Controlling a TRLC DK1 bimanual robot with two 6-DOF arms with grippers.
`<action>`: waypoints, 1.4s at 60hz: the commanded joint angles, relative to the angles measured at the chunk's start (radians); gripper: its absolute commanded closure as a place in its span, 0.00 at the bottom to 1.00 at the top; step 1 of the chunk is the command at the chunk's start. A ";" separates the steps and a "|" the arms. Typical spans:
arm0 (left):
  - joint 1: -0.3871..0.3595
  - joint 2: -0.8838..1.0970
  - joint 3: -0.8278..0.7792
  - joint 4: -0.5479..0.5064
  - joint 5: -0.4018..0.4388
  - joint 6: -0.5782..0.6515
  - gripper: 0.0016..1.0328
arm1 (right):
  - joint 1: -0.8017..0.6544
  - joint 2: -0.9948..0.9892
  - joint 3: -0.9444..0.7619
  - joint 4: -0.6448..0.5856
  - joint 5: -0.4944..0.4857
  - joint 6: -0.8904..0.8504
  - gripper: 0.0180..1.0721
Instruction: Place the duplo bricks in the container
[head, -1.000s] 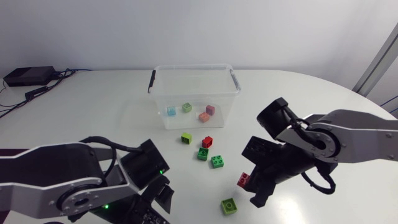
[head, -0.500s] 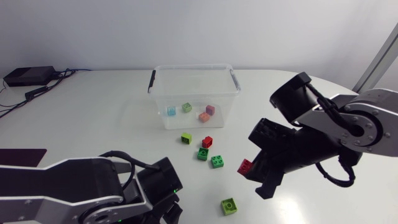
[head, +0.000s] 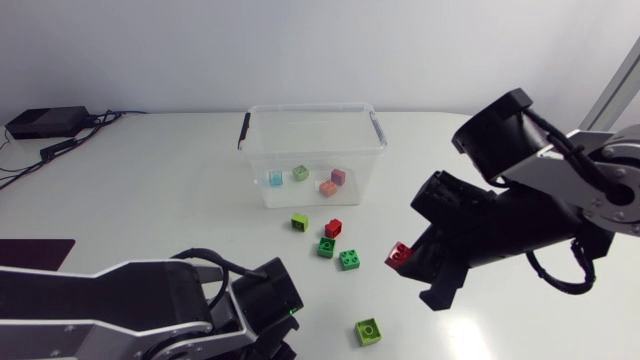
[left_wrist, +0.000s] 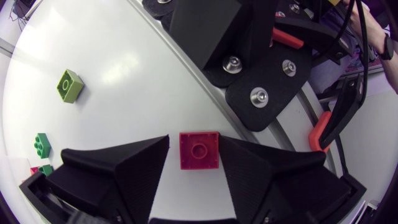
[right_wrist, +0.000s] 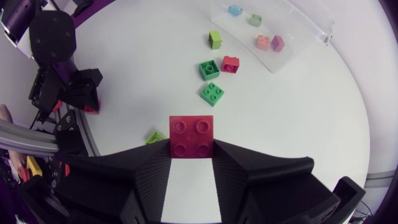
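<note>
Right gripper: fingers pinch a red 2x2 duplo brick from both sides, studs up. It's held off the table, out in front of the clear container, toward its right front corner.

Left gripper: fingers spread, with an upside-down red 2x2 brick flat on the table between them. A strip of table shows between one finger and the brick. The other finger sits right at its edge, and I can't tell if it touches. This is well out from the container's front, on its left side.

Inside the container, near the front wall: light blue brick, pale green brick, salmon brick, purple brick.

Loose on the table just in front of the container, clustered:
- lime brick
- small red brick
- green brick
- green 2x2 brick

A second lime brick lies farther out from the container, past the cluster.
</note>
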 joint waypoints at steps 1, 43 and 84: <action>-0.009 0.039 -0.024 0.002 0.011 -0.004 0.70 | -0.012 -0.008 0.064 -0.014 -0.006 0.021 0.85; 0.321 -0.165 0.149 -0.044 0.011 -0.061 0.73 | -0.077 0.452 0.575 0.173 0.030 0.156 0.85; 0.530 -0.054 0.499 0.265 -0.052 -0.523 0.72 | -0.106 0.759 0.810 0.236 0.110 0.207 0.62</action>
